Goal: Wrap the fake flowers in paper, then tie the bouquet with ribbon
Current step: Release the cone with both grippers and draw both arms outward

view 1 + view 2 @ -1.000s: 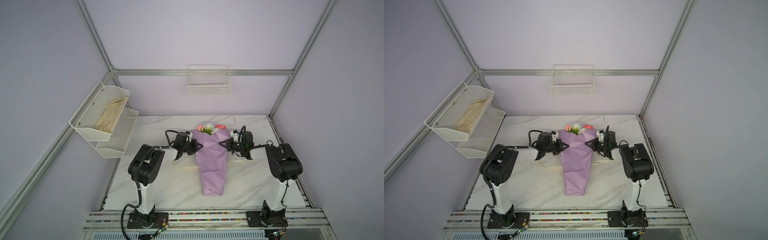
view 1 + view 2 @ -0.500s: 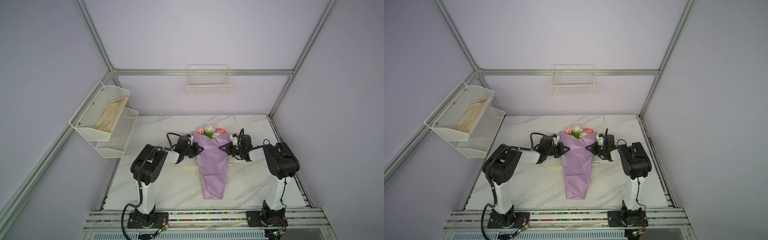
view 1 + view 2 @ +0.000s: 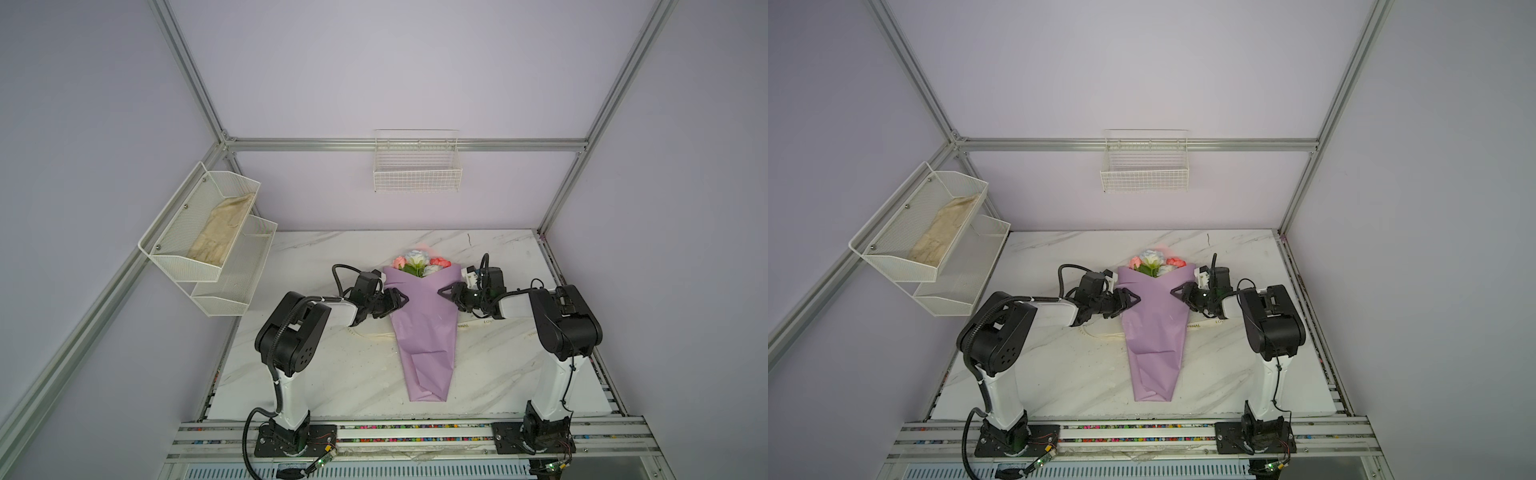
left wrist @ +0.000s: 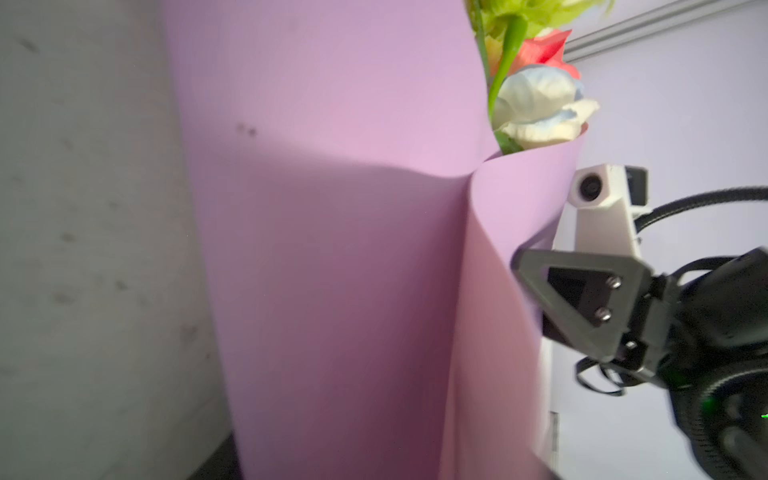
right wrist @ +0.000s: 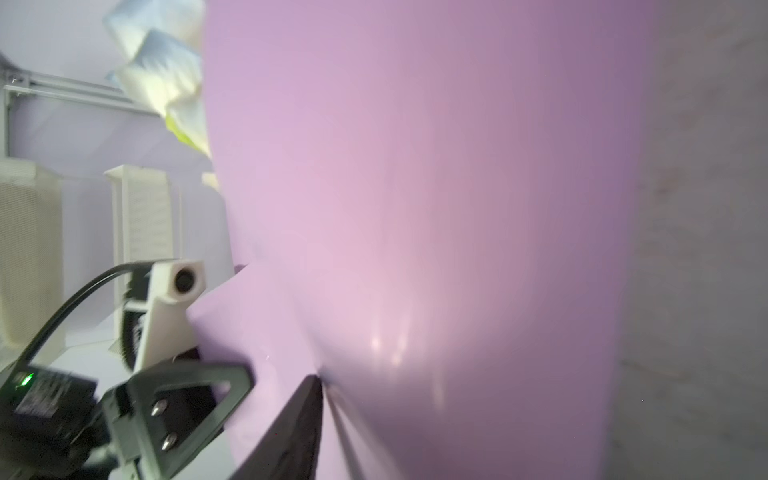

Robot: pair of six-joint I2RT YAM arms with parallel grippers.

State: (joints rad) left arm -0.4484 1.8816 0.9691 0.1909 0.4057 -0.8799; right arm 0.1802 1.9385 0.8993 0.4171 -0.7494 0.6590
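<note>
Bouquet of fake flowers [image 3: 424, 332] lies between both jaws; the left is open, the right's opening is unclear.

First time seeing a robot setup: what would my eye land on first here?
The lilac-wrapped bouquet of fake flowers lies in the middle of the marble table, blooms toward the back wall. The left gripper and right gripper flank its upper part, one on each side.

The wrap paper [image 3: 422, 328] is smooth, matt lilac paper with a faint sheen; the rose petals [image 4: 536, 108] look like cloth. The worktop [image 3: 332, 374] is smooth, marble-patterned. At ten o'clock, the mesh shelf [image 3: 195, 272] is white-coated metal.
</note>
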